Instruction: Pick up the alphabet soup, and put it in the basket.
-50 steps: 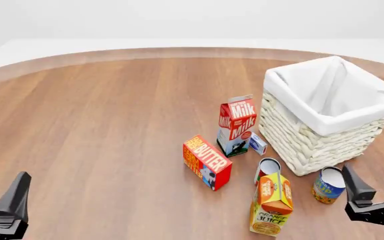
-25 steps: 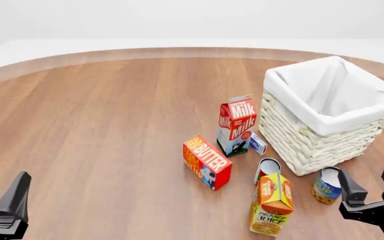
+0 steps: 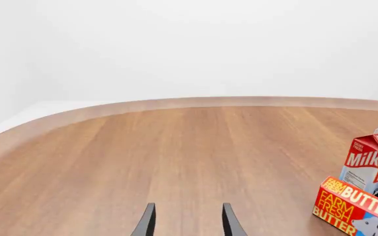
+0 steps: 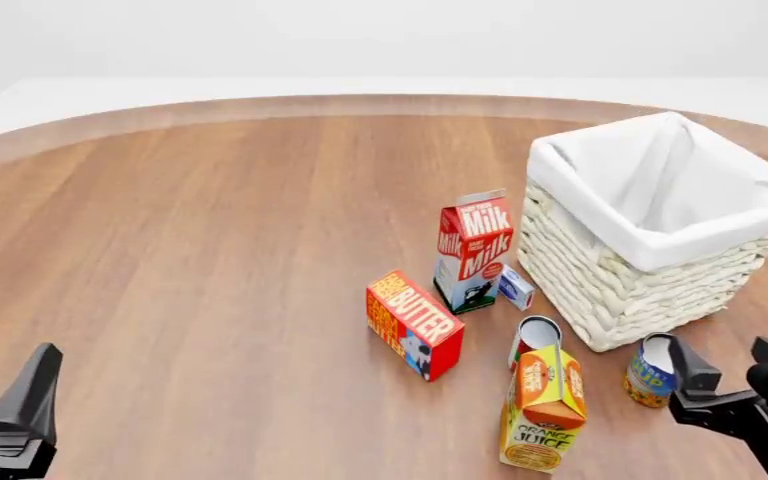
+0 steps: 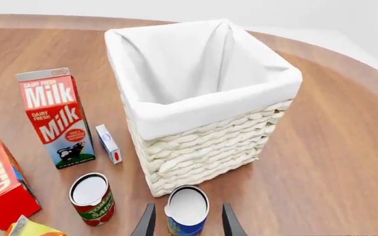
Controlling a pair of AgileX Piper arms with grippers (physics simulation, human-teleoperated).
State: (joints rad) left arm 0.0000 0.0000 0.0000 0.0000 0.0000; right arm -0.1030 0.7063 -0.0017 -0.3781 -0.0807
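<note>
My right gripper [image 5: 187,222] is open, holding nothing, jaws still short of the soup [image 5: 186,210], not yet around its round body. The soup stands upright just beside the basket [image 5: 208,142]. My left gripper [image 3: 186,221] waits open, empty.

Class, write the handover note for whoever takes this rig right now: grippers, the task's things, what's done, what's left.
Left gripper: open, idle at the near left.
Right gripper: open, fingers still short of the alphabet soup, not closed.
Soup stands upright on the table beside the basket, near the orange juice carton.
Under way: approach. Left: grip, lift, drop in basket.
</note>
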